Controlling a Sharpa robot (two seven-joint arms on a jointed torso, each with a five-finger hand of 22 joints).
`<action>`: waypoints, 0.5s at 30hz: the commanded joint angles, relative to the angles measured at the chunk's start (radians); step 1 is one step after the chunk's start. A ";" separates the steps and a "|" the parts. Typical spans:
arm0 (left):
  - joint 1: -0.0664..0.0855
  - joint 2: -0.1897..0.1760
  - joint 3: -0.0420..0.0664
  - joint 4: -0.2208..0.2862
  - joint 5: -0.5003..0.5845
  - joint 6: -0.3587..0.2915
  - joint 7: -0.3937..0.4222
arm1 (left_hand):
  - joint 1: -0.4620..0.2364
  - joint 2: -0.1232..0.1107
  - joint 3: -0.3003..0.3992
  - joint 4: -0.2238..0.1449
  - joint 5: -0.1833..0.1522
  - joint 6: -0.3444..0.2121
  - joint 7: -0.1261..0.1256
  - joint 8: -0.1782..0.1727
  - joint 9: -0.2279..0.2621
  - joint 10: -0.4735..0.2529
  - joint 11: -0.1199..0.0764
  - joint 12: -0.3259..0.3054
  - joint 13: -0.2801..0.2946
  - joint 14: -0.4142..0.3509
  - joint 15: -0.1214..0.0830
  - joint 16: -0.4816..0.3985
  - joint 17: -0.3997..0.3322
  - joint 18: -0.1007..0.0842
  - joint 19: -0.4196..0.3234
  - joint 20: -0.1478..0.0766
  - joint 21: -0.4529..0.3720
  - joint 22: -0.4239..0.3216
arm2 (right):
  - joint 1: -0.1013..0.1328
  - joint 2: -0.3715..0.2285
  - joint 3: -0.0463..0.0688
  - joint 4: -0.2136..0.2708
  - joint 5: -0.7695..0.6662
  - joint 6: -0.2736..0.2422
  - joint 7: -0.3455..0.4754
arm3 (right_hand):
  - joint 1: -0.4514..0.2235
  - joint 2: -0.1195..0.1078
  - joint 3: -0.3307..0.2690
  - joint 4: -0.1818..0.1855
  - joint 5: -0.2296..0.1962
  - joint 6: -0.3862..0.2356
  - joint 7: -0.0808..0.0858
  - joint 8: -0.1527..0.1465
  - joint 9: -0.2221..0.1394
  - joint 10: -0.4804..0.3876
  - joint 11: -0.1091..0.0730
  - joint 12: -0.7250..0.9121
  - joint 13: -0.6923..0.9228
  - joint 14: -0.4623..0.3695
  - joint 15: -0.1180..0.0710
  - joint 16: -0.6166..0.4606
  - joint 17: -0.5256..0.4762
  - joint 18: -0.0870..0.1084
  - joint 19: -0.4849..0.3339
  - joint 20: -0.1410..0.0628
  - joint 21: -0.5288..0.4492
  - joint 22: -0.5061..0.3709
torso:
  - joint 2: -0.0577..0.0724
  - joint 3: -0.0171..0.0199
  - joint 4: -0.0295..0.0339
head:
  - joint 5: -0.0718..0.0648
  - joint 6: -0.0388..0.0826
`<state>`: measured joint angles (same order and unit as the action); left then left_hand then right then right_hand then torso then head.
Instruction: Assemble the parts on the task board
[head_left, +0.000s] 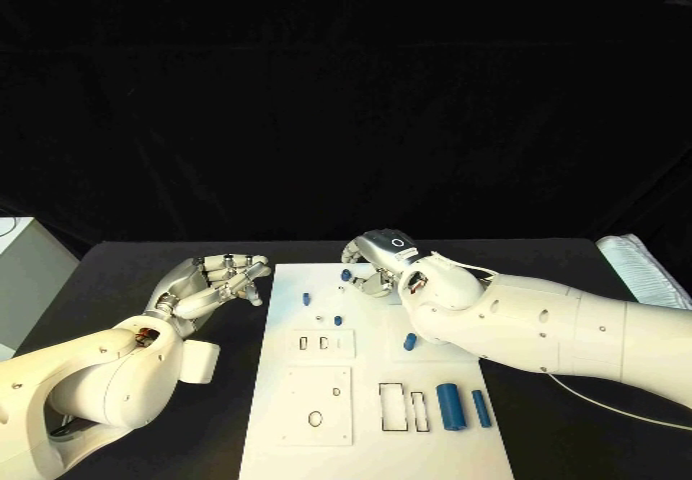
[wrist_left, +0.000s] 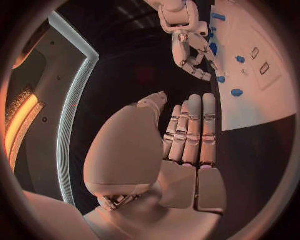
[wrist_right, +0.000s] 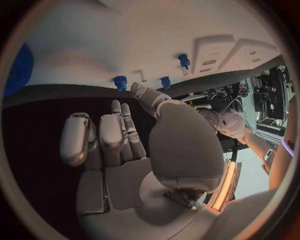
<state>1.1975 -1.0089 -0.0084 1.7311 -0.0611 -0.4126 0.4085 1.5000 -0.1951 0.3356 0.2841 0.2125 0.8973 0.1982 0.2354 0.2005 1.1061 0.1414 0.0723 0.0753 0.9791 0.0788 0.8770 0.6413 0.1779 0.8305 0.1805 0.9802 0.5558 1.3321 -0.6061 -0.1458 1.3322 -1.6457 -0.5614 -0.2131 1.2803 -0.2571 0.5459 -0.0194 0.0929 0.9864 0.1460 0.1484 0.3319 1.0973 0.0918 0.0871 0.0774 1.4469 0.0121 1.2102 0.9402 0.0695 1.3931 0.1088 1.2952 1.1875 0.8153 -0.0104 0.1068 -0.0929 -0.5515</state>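
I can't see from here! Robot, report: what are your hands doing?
Left hand open, off the task board. Right hand open, over the board's far end. Blue parts loose. Nothing blocking.

The left hand (wrist_left: 181, 150) lies with its fingers (wrist_left: 190, 125) straight and side by side, nothing in them, over the dark tabletop (wrist_left: 144, 75) just beside the edge of the white task board (wrist_left: 262, 105). Small blue parts (wrist_left: 237, 92) stand on the board near two small slots (wrist_left: 259, 60). The right hand (wrist_left: 190, 50) hangs at the board's edge, its fingers curled close to one blue part.
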 joint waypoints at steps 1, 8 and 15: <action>0.002 0.000 0.001 -0.003 0.002 0.017 0.007 | -0.001 -0.002 0.007 -0.002 -0.006 -0.007 0.004 -0.003 0.001 -0.004 0.001 -0.004 0.002 -0.009 -0.001 0.008 0.002 0.005 -0.008 -0.003 0.005 0.002 | 0.011 -0.045 0.006 0.046 0.079 -0.037 0.019 | -0.016 -0.005 -0.020 0.009 0.001 -0.007 -0.001 -0.004 0.001 0.024 -0.005 0.008 0.005 0.003 -0.010 0.004 0.006 0.013 0.007 -0.003 -0.001 0.007 | -0.005 0.0014 -0.0084 | 0.001 0.004; 0.002 -0.004 0.001 -0.012 0.002 0.019 0.008 | 0.001 -0.002 0.008 -0.003 -0.006 -0.008 0.003 -0.003 0.002 -0.004 0.001 -0.004 0.002 -0.009 -0.001 0.009 0.002 0.005 -0.009 -0.003 0.006 0.003 | 0.041 -0.189 0.013 0.139 0.203 0.045 -0.006 | -0.033 -0.020 -0.054 0.041 0.000 -0.014 -0.011 -0.017 0.004 0.133 -0.029 0.051 0.039 0.027 -0.029 0.062 0.087 -0.006 0.052 -0.020 0.062 0.097 | -0.013 0.0051 -0.0237 | -0.002 0.006; 0.002 -0.002 0.001 -0.019 0.002 0.023 0.011 | 0.002 -0.003 0.009 -0.004 -0.006 -0.008 0.003 -0.003 0.002 -0.004 0.001 -0.004 0.002 -0.010 -0.002 0.010 0.002 0.005 -0.010 -0.003 0.008 0.004 | 0.050 -0.256 0.014 0.124 0.326 0.173 -0.012 | 0.058 0.029 -0.409 0.118 0.006 -0.040 -0.011 -0.022 0.020 0.252 -0.044 0.234 0.225 0.044 -0.042 0.133 0.180 -0.029 0.097 -0.032 0.145 0.210 | -0.012 0.0095 -0.0306 | -0.006 0.007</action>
<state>1.1978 -1.0127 -0.0086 1.7120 -0.0610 -0.4105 0.4091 1.5001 -0.1951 0.3383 0.2814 0.2125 0.8936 0.2018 0.2354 0.2014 1.1061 0.1414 0.0723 0.0753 0.9754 0.0751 0.8819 0.6422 0.1779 0.8269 0.1768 0.9846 0.5587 1.3809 -0.8605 -0.1315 1.4593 -1.4124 -0.4907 -0.2191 1.3299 -0.2327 0.1563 0.0950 0.0949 0.9480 0.1367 0.1223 0.3509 1.3461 0.0510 0.3138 0.2958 1.4666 -0.0255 1.3422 1.1206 0.0507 1.4635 0.0787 1.4377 1.3082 0.8033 -0.0033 0.0809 -0.0986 -0.5439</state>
